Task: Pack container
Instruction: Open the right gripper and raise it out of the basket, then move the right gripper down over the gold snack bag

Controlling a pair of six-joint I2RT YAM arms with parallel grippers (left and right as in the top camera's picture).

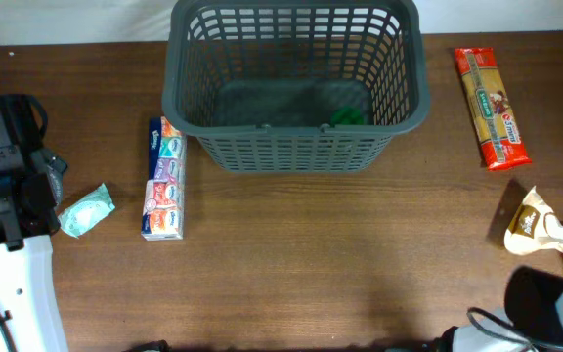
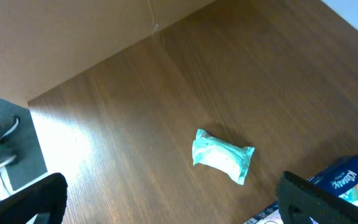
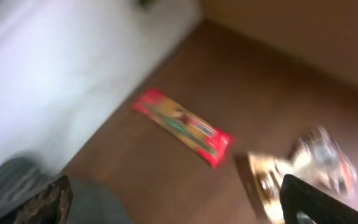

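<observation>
Container: the dark grey basket (image 1: pixel 296 149) stands at the far middle of the desk (image 1: pixel 340 264).
Packed: one green item (image 1: pixel 348 115) lies in the basket.
Left pincer (image 2: pixel 174 200): spread wide, empty, above the teal wipes packet (image 2: pixel 222 155).
Right pincer (image 3: pixel 176 200): spread wide, empty; this view is blurred.
Unpacked: tissue multipack (image 1: pixel 163 179), wipes packet, spaghetti packet (image 1: pixel 493 95) and gold bag (image 1: pixel 541 227) lie on the desk.
Progress: early, judging by the one item inside.

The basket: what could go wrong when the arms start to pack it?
The long pasta packet may catch on the basket rim if lowered flat. The tissue pack lies close to the basket, so grasping it may nudge the basket. The soft teal pouch could slip from the left gripper.
</observation>
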